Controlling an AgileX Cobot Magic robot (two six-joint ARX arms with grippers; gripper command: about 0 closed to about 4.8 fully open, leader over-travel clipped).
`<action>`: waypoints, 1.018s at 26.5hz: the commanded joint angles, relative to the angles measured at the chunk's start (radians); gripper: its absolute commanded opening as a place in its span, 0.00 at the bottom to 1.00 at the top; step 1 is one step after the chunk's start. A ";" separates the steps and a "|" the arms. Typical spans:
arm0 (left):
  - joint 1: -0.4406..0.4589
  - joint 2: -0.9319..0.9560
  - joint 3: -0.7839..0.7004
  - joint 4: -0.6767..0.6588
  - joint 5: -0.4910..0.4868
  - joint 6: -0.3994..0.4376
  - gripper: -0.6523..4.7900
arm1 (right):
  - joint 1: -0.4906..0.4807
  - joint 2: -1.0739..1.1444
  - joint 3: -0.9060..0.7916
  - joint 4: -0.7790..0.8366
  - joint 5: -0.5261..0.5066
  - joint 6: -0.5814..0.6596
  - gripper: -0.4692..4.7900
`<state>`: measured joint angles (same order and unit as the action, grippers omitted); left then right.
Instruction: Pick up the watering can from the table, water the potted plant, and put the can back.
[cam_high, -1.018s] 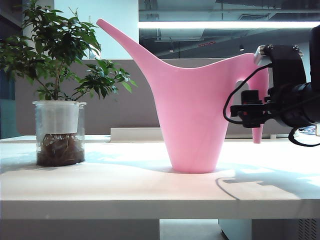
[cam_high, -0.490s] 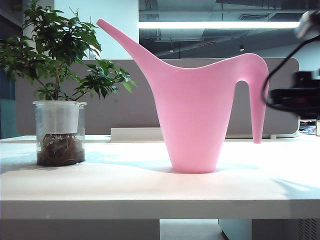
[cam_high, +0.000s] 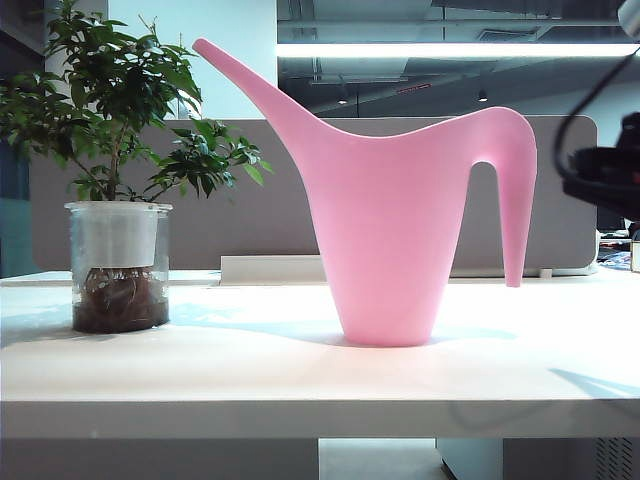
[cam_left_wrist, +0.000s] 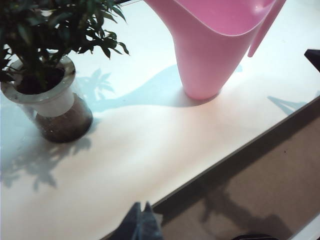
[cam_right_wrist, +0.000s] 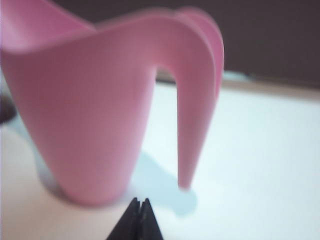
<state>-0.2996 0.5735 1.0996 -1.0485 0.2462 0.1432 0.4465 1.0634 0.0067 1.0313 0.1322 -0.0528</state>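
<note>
The pink watering can (cam_high: 390, 220) stands upright on the white table (cam_high: 300, 380), spout toward the potted plant (cam_high: 118, 200) at the left; nothing holds it. It also shows as the watering can (cam_left_wrist: 215, 45) and the watering can (cam_right_wrist: 100, 110). The potted plant (cam_left_wrist: 45, 85) stands in its clear pot. My right gripper (cam_right_wrist: 139, 202) is shut and empty, pulled back from the can's arched handle (cam_right_wrist: 200, 100). Only part of the right arm (cam_high: 610, 170) shows at the exterior view's right edge. My left gripper (cam_left_wrist: 141, 206) is shut and empty, above the table's front edge (cam_left_wrist: 240, 150).
A grey rounded divider panel (cam_high: 250, 200) stands behind the table. A low white ledge (cam_high: 270, 268) runs along the table's back. Brown floor (cam_left_wrist: 270, 190) lies beyond the table's front edge. A black cable (cam_high: 585, 110) loops from the right arm.
The right gripper has left the can's handle and drawn back to the right, out of most of the exterior view. The can, the plant and the left arm have not moved.
</note>
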 joint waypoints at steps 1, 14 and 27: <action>0.002 -0.002 0.003 0.010 0.001 0.006 0.11 | 0.001 -0.192 -0.007 -0.355 0.004 0.001 0.08; 0.002 -0.002 0.003 0.010 0.002 0.006 0.11 | -0.184 -0.852 -0.006 -1.185 0.001 0.000 0.08; 0.002 -0.003 0.003 0.008 0.002 0.006 0.11 | -0.343 -1.063 -0.006 -1.173 0.000 0.000 0.08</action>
<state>-0.2996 0.5713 1.0996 -1.0481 0.2466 0.1432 0.1062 0.0002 0.0078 -0.1627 0.1303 -0.0525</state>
